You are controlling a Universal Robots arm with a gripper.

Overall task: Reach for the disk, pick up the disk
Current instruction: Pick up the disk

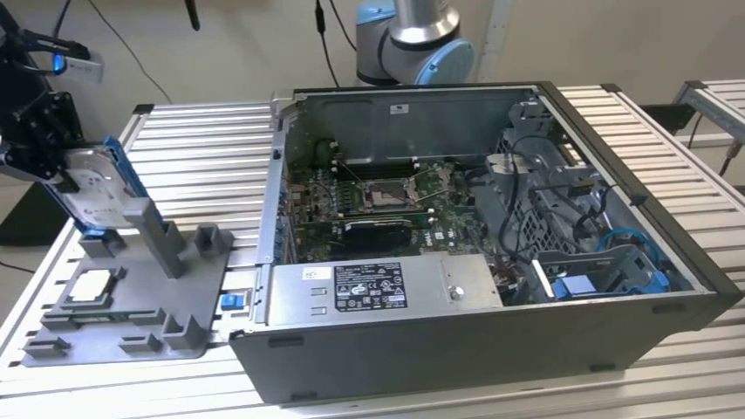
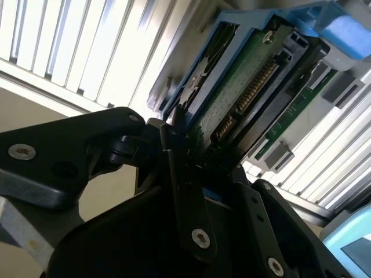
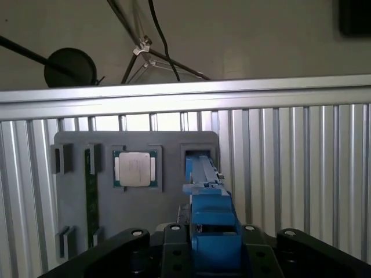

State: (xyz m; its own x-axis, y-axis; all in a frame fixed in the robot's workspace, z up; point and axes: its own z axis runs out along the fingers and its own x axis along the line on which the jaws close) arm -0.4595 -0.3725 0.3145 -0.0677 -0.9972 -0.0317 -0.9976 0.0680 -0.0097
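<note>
At the exterior view's left, the disk (image 1: 93, 190), a silver drive with a blue bracket along its edge, stands on edge with its lower end at the grey fixture (image 1: 146, 305). My gripper (image 1: 56, 175) is shut on its upper part. In the first wrist view the blue-edged disk (image 3: 210, 223) runs from between my fingers (image 3: 174, 234) down to a slot in the fixture (image 3: 174, 145). The second wrist view shows the green circuit-board side of the disk (image 2: 243, 95) clamped in my gripper (image 2: 194, 168).
A square silver processor chip (image 1: 93, 288) (image 3: 135, 169) lies in the fixture, beside a green memory stick (image 3: 90, 185). An open computer case (image 1: 489, 218) takes up the middle of the slatted metal table (image 1: 198, 157). The arm's base (image 1: 413, 39) stands behind the case.
</note>
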